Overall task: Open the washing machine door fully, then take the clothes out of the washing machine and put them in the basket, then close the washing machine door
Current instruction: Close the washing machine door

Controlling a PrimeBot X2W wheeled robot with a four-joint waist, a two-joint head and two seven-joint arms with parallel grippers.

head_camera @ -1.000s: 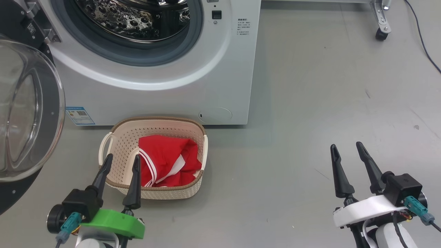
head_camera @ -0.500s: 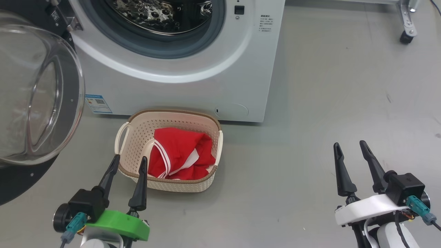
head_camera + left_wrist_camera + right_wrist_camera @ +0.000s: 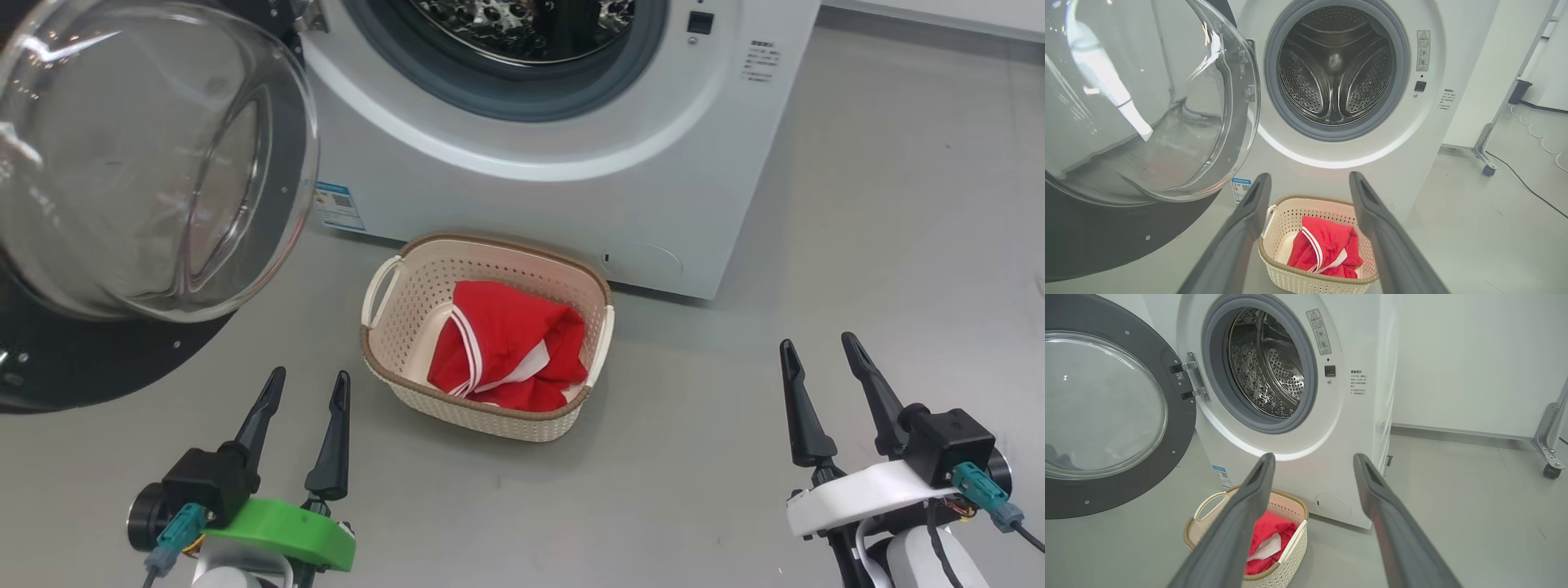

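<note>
At the upper left of the head view, the door (image 3: 147,163) stands swung wide on its hinge. At top centre, to its right, the washer (image 3: 571,204) shows its open porthole. The left wrist view looks straight into the drum (image 3: 1335,69), and no fabric shows there. Just in front of the washer, mid-frame, the basket (image 3: 490,242) sits on the floor (image 3: 816,245). It holds the red clothes (image 3: 506,343) with white trim, bunched toward its right side. The left end effector (image 3: 311,374), lower left, and the right end effector (image 3: 817,340), lower right, both have fingers spread and hold nothing.

Closing the door looks like the step in hand. It would likely go best with the left end effector pressing the black rim far from the hinge, not the glass. It should then follow the door's arc until the latch catches, keeping clear of the basket.
</note>
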